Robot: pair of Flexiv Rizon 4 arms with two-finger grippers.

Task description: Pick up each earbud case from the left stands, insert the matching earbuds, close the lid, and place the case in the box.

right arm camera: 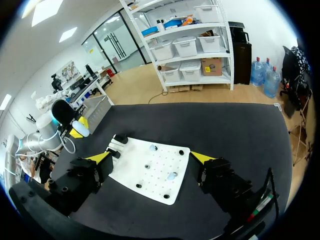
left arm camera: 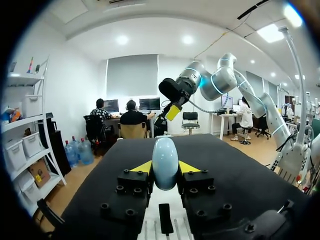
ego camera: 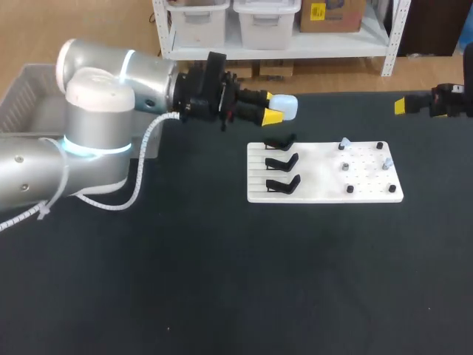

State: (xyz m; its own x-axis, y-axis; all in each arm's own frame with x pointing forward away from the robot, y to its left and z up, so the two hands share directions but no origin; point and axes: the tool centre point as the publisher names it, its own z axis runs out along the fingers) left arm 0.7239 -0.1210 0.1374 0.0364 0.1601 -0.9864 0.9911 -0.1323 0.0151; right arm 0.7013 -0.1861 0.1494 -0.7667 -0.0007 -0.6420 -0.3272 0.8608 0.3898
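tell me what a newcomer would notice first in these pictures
The left gripper, on a big silver arm at the back left, is shut on a pale blue rounded plastic earbud case. Near it lies a flat white pegboard with three empty black stands; the right gripper hangs open at the far right.

Head overhead, both wrists sharing table (ego camera: 222,281)

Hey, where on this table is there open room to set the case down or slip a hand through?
Widest bare mat lies in front of the white board, toward the robot; the mat right of the board is bare too. Crowded: behind the board's black stands, where the left gripper holds the earbud case.
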